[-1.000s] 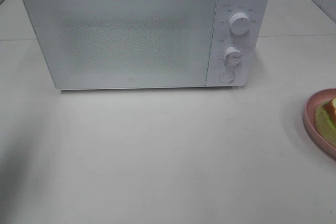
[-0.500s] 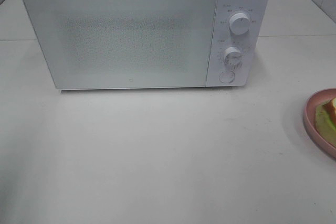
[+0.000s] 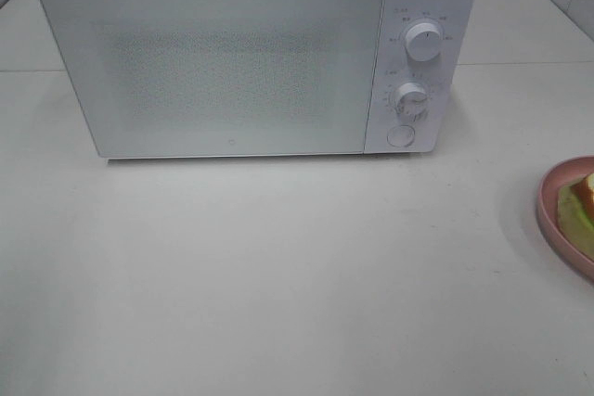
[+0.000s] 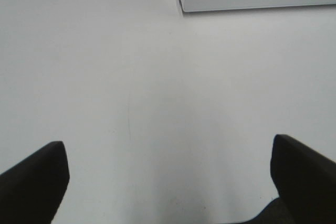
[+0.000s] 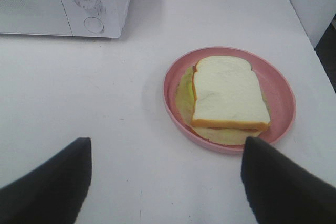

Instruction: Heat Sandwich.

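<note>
A white microwave (image 3: 255, 53) stands at the 12 o'clock end of the pale surface (image 3: 278, 275) in the high view, its door shut, with two knobs (image 3: 424, 42) and a round button (image 3: 400, 135) stacked on its panel at the 3 o'clock side. The sandwich (image 5: 228, 94) lies on a pink plate (image 5: 278, 85), which sits at the 3 o'clock edge of the high view, well apart from the microwave. Pale bread faces up, with orange and yellow-green filling showing at its edges. The right claw (image 5: 165, 182) hangs near the plate, jaws wide and holding nothing. The left claw (image 4: 168, 174) hangs over bare surface near the microwave's corner, also spread wide and empty.
</note>
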Controlling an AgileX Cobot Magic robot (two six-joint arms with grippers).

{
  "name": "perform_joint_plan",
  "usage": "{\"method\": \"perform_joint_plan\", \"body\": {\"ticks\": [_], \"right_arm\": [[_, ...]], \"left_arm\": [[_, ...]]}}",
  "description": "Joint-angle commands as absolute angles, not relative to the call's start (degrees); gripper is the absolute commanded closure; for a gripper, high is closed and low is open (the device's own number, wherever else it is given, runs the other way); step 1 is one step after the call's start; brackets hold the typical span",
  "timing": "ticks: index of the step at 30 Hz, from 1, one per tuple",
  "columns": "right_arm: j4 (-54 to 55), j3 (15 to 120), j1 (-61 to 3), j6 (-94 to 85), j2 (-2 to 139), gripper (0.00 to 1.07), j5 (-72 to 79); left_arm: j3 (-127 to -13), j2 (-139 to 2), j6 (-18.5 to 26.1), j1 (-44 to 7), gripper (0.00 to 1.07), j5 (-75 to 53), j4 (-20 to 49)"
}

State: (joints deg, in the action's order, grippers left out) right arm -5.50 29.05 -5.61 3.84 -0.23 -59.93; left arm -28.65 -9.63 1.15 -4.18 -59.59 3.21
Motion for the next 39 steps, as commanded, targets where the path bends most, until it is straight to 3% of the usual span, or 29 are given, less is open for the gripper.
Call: {"method": "perform_joint_plan", "body": {"ticks": [1, 12, 39], "right_arm": [[-5.44, 28.93, -5.39, 3.09, -1.78, 0.31, -59.64], [-5.39, 28.93, -5.39, 3.15, -1.78, 0.31, -59.64], [-5.39, 28.93, -5.39, 3.15, -1.78, 0.31, -59.64]], "left_arm": [[-28.36, -5.84, 1.15, -4.07, 0.08, -59.36, 3.27], [-28.36, 1.78, 1.03, -0.86, 0.08, -59.36, 3.15], [-28.36, 1.72, 1.09, -0.86, 0.08, -59.36, 3.15]]}}
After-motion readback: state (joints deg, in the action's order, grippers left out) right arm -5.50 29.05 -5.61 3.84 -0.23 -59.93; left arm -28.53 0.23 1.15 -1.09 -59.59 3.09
